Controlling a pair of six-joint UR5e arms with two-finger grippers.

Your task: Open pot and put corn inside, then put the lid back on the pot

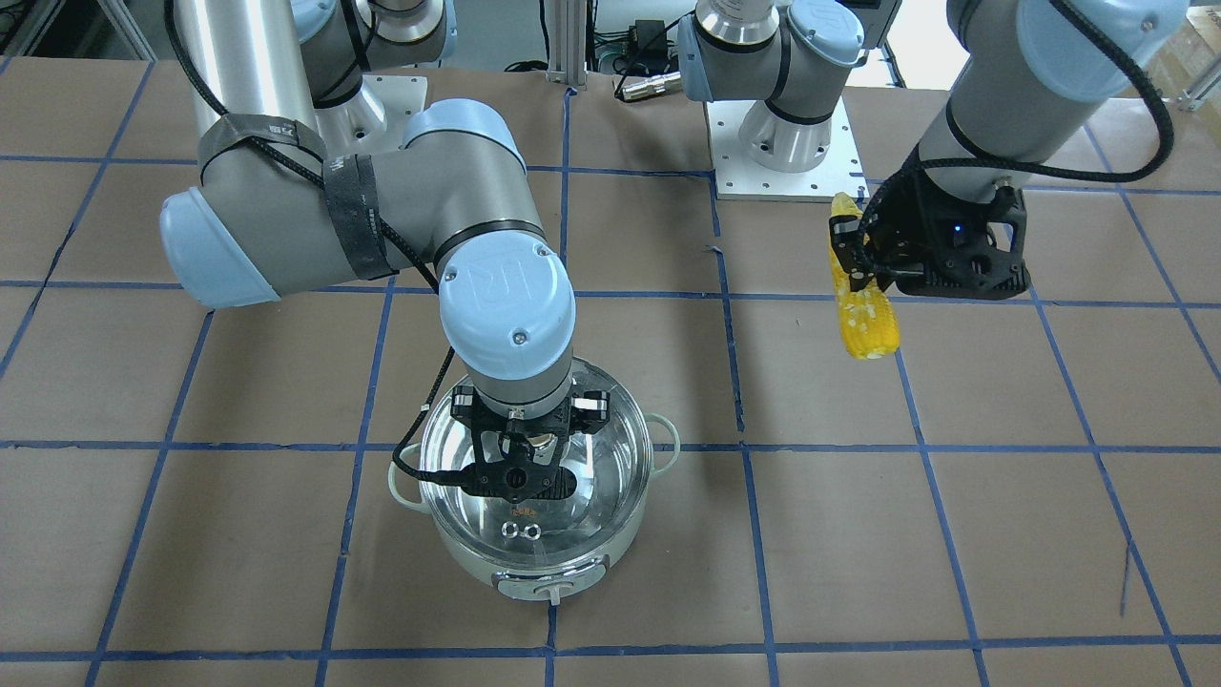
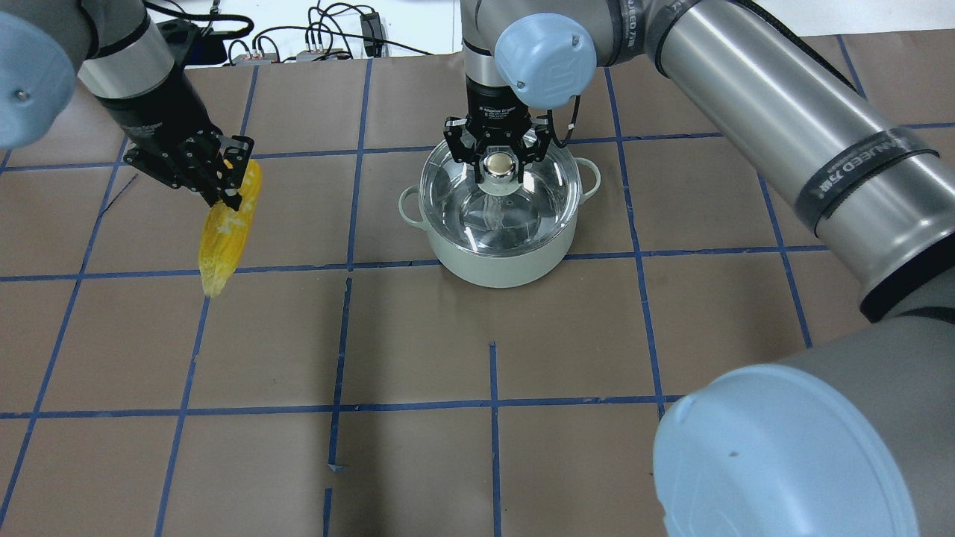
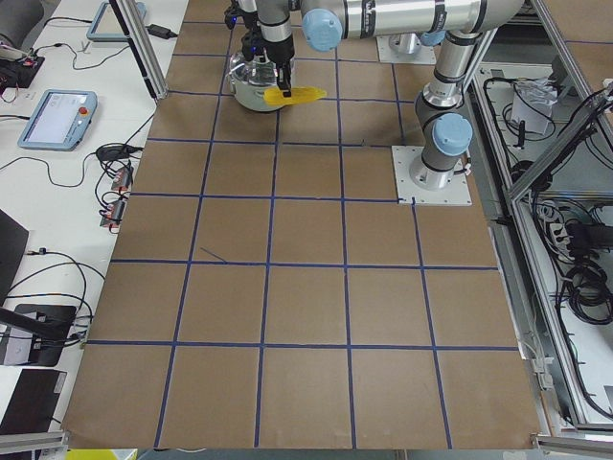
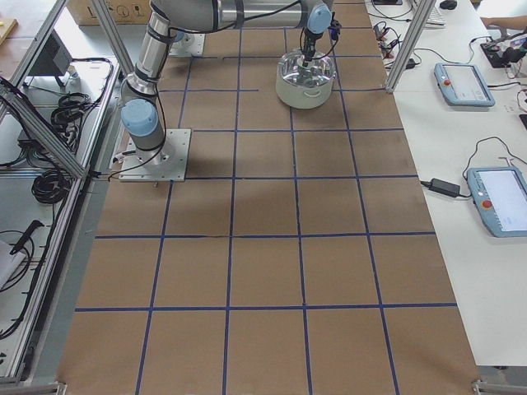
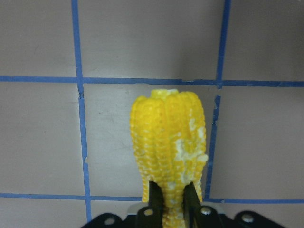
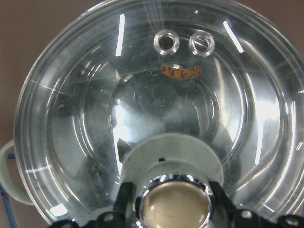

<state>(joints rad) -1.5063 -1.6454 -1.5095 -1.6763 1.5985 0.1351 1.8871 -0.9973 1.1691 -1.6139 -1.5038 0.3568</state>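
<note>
The pot (image 1: 534, 563) stands on the brown table, its control knob facing away from the robot; it also shows in the overhead view (image 2: 500, 265). The glass lid (image 1: 534, 520) sits on it, with its steam holes showing in the right wrist view (image 6: 185, 42). My right gripper (image 2: 500, 168) points straight down, its fingers still open and closing on both sides of the lid's ball knob (image 6: 174, 206). My left gripper (image 2: 227, 190) is shut on the corn (image 2: 220, 246) near its thick end and holds it above the table, well to the pot's side. The corn's tip points outward (image 5: 168, 142).
The table is brown paper with a blue tape grid. The arm's white base plate (image 1: 787, 162) and cables lie at the robot's edge. Teach pendants (image 4: 465, 82) lie on the white side bench beyond the table. The right arm's elbow (image 1: 362, 219) hangs over the table behind the pot.
</note>
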